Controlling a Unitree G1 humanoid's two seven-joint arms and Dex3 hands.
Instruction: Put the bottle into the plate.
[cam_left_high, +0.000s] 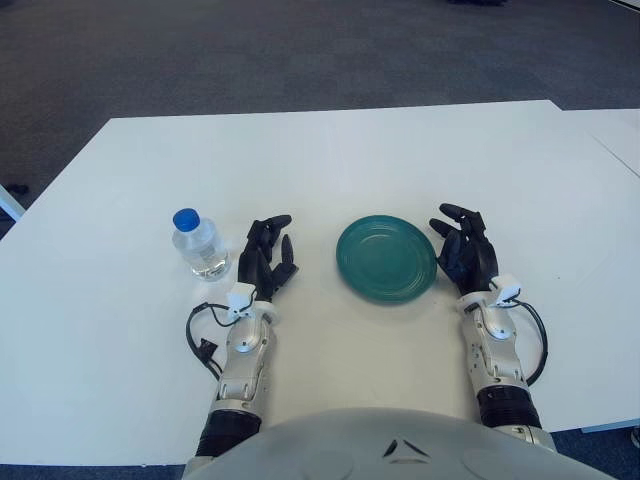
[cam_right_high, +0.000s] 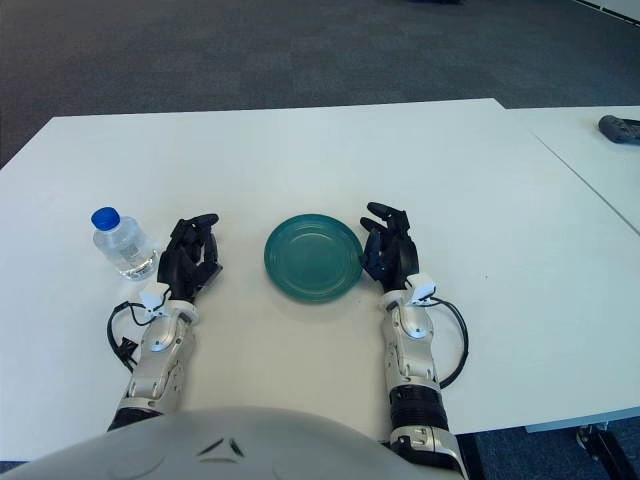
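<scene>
A small clear bottle with a blue cap stands upright on the white table, left of centre. A teal plate lies empty near the middle. My left hand rests on the table just right of the bottle, apart from it, fingers relaxed and holding nothing. My right hand rests at the plate's right rim, fingers relaxed and holding nothing.
The white table stretches far back and to both sides. A second white table stands at the right, with a dark object on it. Dark carpet lies beyond.
</scene>
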